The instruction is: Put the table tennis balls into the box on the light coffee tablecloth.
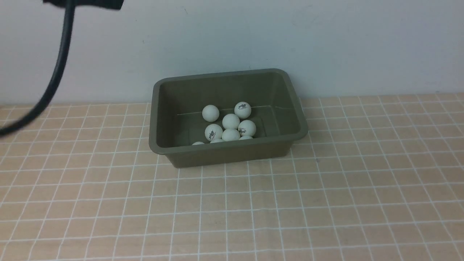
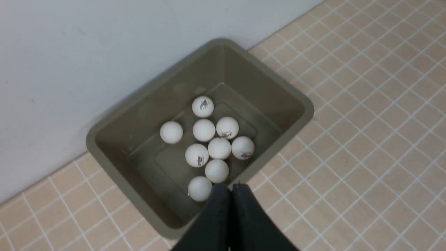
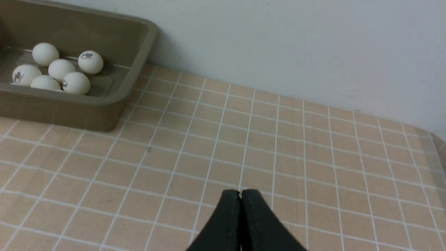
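The olive-green box [image 1: 163, 119] stands on the light coffee tablecloth [image 1: 326, 203] against the back wall. Several white table tennis balls [image 1: 231, 121] lie clustered on its floor. They also show in the left wrist view [image 2: 204, 130] and the right wrist view [image 3: 61, 69]. My left gripper [image 2: 231, 185] is shut and empty, held high above the box's near rim [image 2: 271, 153]. My right gripper [image 3: 240, 191] is shut and empty above bare cloth [image 3: 313, 157], to the right of the box [image 3: 139, 52]. Neither gripper shows in the front view. No ball shows on the cloth.
A black cable [image 1: 54, 79] of the left arm hangs at the front view's upper left. A pale wall [image 1: 326, 43] runs right behind the box. The cloth's right edge [image 3: 439, 153] shows in the right wrist view.
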